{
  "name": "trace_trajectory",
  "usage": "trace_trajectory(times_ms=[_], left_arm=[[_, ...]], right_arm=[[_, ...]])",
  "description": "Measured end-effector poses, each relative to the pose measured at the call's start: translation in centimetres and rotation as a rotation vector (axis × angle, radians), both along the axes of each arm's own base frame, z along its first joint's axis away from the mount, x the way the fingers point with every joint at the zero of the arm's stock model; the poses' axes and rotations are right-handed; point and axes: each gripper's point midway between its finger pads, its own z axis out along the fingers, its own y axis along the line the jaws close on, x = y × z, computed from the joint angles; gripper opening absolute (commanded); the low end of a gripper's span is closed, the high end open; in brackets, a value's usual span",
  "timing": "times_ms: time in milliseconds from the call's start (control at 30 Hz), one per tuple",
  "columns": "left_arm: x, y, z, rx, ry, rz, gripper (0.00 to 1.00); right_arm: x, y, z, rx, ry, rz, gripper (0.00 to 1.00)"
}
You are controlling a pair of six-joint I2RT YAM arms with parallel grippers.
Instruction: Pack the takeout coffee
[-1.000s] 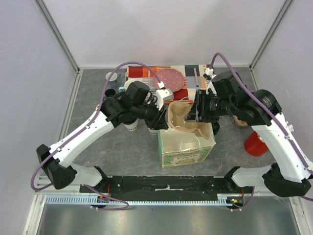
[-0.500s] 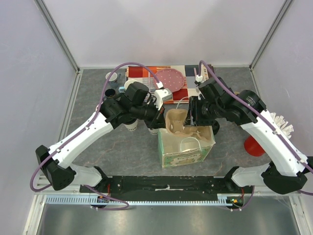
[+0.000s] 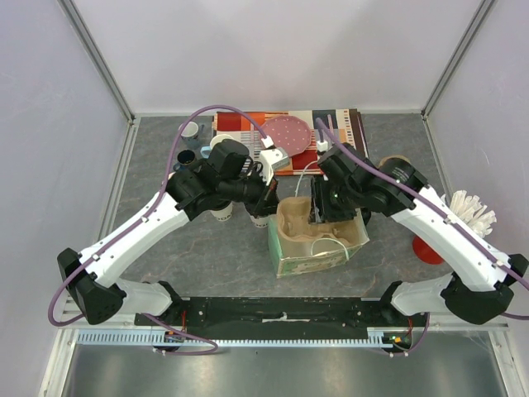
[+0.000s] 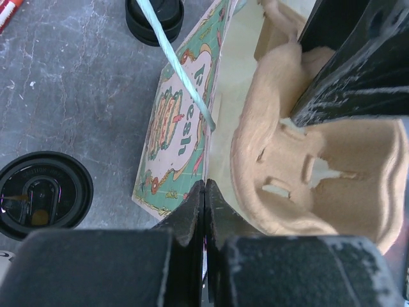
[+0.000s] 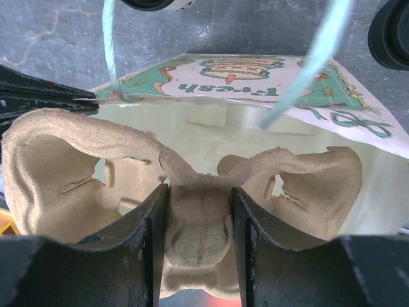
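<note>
A paper bag with green print stands open mid-table. My left gripper is shut on its left rim; the thin paper edge runs between the closed fingers. A tan pulp cup carrier sits in the bag's mouth. My right gripper is shut on the carrier's centre ridge from above. Two cream-white takeout coffee cups stand left of the bag, partly under my left arm. One black-lidded cup top shows beside the bag.
Another black lid lies on the grey table past the bag. Small mugs stand at the back left. A pink plate rests on a patterned mat. A red cup and a white bristled thing sit at the right.
My right gripper has carried the carrier down into the bag's mouth. The left gripper has closed on the bag's rim and stayed in place.
</note>
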Motion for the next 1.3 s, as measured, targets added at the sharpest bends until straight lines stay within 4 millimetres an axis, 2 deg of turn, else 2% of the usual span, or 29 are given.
trace_trajectory(times_ms=[267,767,1033,1133,1300], left_arm=[[0.4,-0.3,0.3,-0.017,-0.021,-0.001,0.02],[0.7,-0.4,-0.1,-0.008,-0.074,-0.044,0.02],[0.6,-0.9,-0.2,-0.026,-0.044,-0.048,0.02],[0.6,-1.0,-0.1,-0.029,-0.042,-0.052,0.02],[0.3,-1.2,0.1,-0.041,-0.038,-0.067,0.02]], right_arm=[[0.6,0.4,-1.8,-0.094,-0.009,0.006,0.31],[1.0,-1.3,-4.7,-0.243,-0.031,0.01,0.32],[0.3,-1.5,-7.8,-0.334,0.01,0.035,0.33],[0.2,-2.0,-8.5,-0.357,0.014,0.024,0.34],[0.1,-2.2,-9.3,-0.339,-0.001,-0.015,0.47]])
